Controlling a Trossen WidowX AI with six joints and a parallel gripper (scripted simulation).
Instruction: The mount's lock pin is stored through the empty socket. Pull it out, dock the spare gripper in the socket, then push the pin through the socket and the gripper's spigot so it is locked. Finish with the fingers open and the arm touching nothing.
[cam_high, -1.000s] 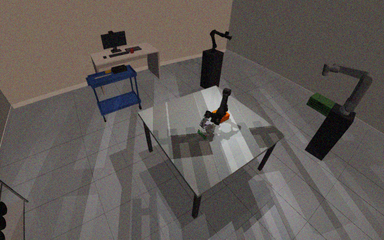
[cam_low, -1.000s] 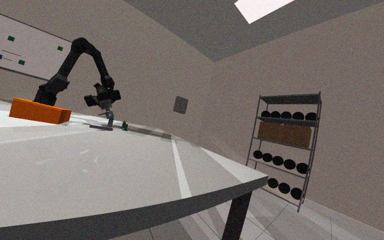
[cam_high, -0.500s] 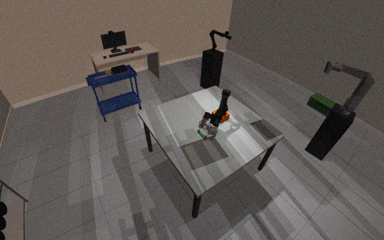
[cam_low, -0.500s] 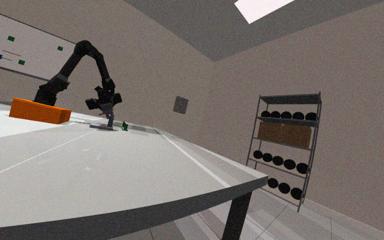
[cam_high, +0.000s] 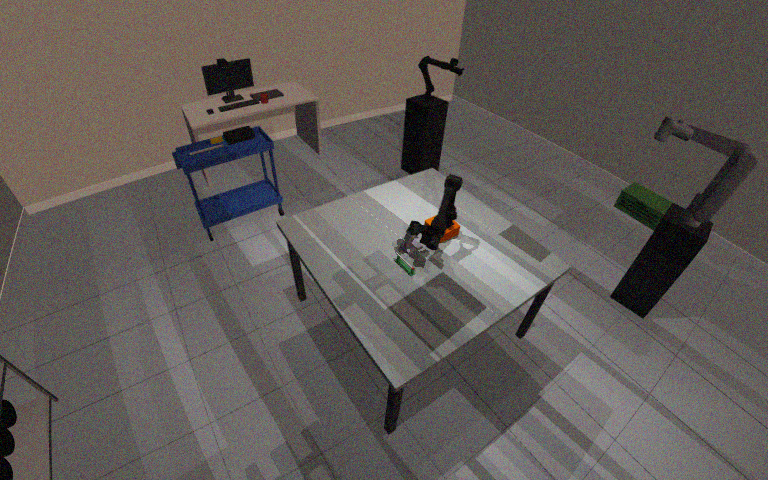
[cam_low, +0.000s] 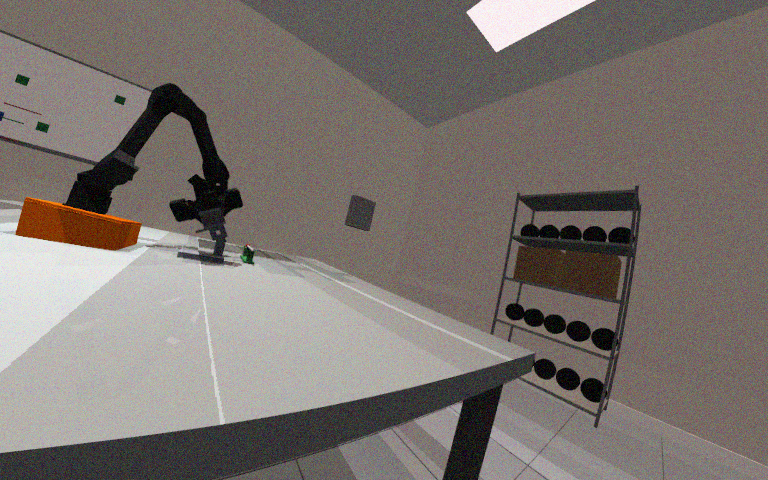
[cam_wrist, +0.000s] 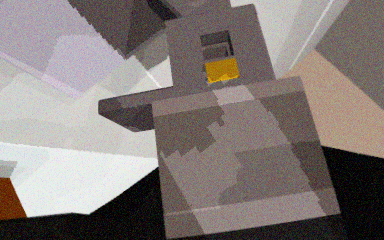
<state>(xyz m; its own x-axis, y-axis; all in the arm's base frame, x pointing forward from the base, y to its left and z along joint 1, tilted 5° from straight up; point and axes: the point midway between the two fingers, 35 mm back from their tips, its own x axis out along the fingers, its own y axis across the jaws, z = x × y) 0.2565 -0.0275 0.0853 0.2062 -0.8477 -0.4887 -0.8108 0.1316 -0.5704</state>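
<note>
Gripper (cam_low: 214, 225) clamped on spare gripper (cam_wrist: 240, 160), lowered at the mount (cam_low: 206, 257).
Mount stands mid-table (cam_low: 362, 333), just beside the green block (cam_low: 247, 254); yellow shows through spigot hole (cam_wrist: 222, 70).

Grey table (cam_low: 362, 407) — carrying orange arm base (cam_low: 73, 226), flat mount plate (cam_low: 201, 257), green block (cam_low: 247, 254).

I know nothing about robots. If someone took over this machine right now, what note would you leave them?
Tool: shut on the grey spare piece, low over the table.
Things: the spare piece points down at the grey mount; a yellow patch shows at the hole in its neck. A small green item sits beside the mount; I cannot tell whether it is the pin.
Done: spare piece picked up and brought to the mount.
Left: confirm it is seated, let go, push the pin through, back away with the tool open.
</note>
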